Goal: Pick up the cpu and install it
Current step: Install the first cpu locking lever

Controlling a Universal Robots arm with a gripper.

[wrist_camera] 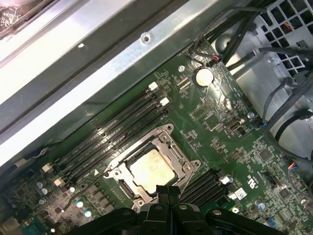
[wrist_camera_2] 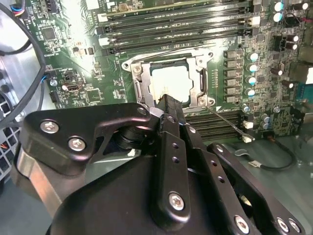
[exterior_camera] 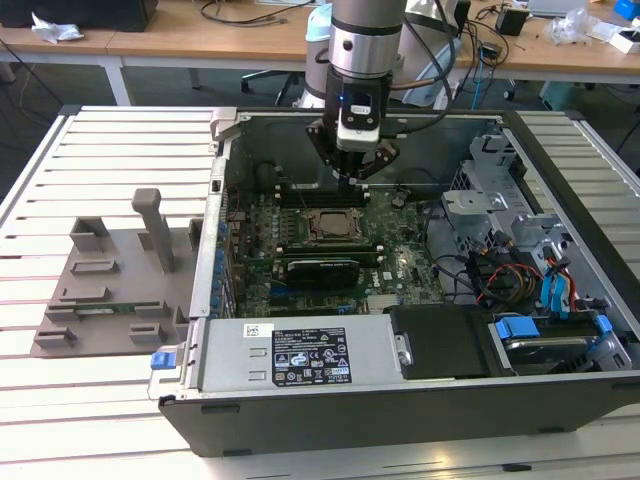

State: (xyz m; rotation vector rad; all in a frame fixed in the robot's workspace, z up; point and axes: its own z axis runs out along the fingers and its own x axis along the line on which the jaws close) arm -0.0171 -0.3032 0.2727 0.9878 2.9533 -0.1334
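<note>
The cpu (wrist_camera_2: 171,83) (wrist_camera: 151,169), a pale square lid, lies flat inside the dark metal-framed socket (wrist_camera_2: 203,81) (wrist_camera: 185,160) on the green motherboard. In the exterior view the socket (exterior_camera: 330,225) sits mid-board inside the open computer case. My gripper (exterior_camera: 355,172) hangs just above and behind it. In both wrist views the fingertips (wrist_camera_2: 166,102) (wrist_camera: 169,192) are pressed together at the socket's edge, with nothing between them. The gripper is shut and apart from the cpu.
Memory slots (wrist_camera: 122,127) run beside the socket. A black card (exterior_camera: 320,268) and the power supply (exterior_camera: 300,355) lie nearer the case front. Cables and drive cages (exterior_camera: 520,270) crowd the exterior view's right. A grey slotted fixture plate (exterior_camera: 110,290) stands outside the case on the left.
</note>
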